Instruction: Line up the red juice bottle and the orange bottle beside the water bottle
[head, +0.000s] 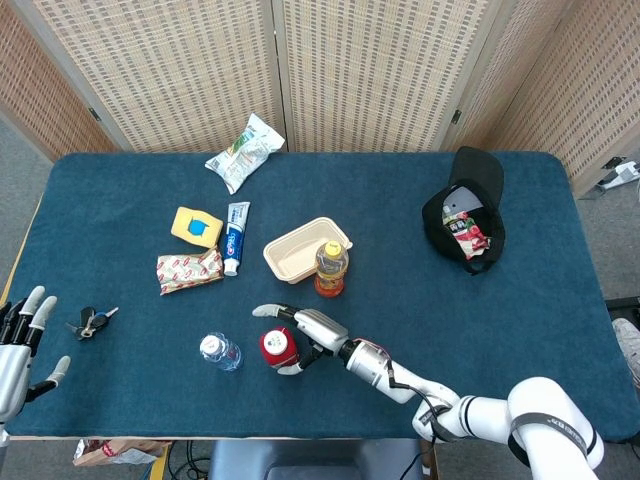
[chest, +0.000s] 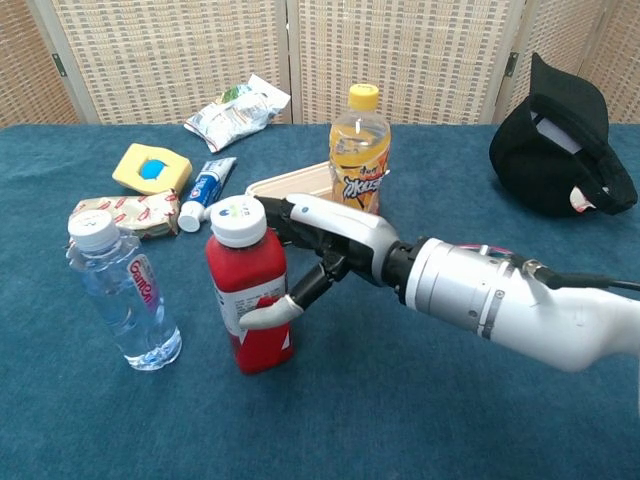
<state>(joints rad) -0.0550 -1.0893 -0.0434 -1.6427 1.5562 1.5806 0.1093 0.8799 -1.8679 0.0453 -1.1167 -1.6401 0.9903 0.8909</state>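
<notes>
The red juice bottle (head: 278, 347) (chest: 250, 300) stands upright on the blue table, a short way right of the clear water bottle (head: 220, 351) (chest: 120, 295). My right hand (head: 315, 335) (chest: 330, 240) is beside the red bottle with its fingers spread apart behind it. Only the thumb still touches the label at the front. Farther back, the orange bottle (head: 331, 268) (chest: 360, 150) stands by the food container. My left hand (head: 18, 345) hovers at the table's left edge, fingers apart and holding nothing.
A beige food container (head: 295, 252) sits just behind the orange bottle. Toothpaste (head: 235, 237), a yellow box (head: 196, 227), a red packet (head: 188, 270) and a snack bag (head: 243, 152) lie at back left. Keys (head: 92, 322) lie near my left hand. A black cap (head: 465, 215) sits at right.
</notes>
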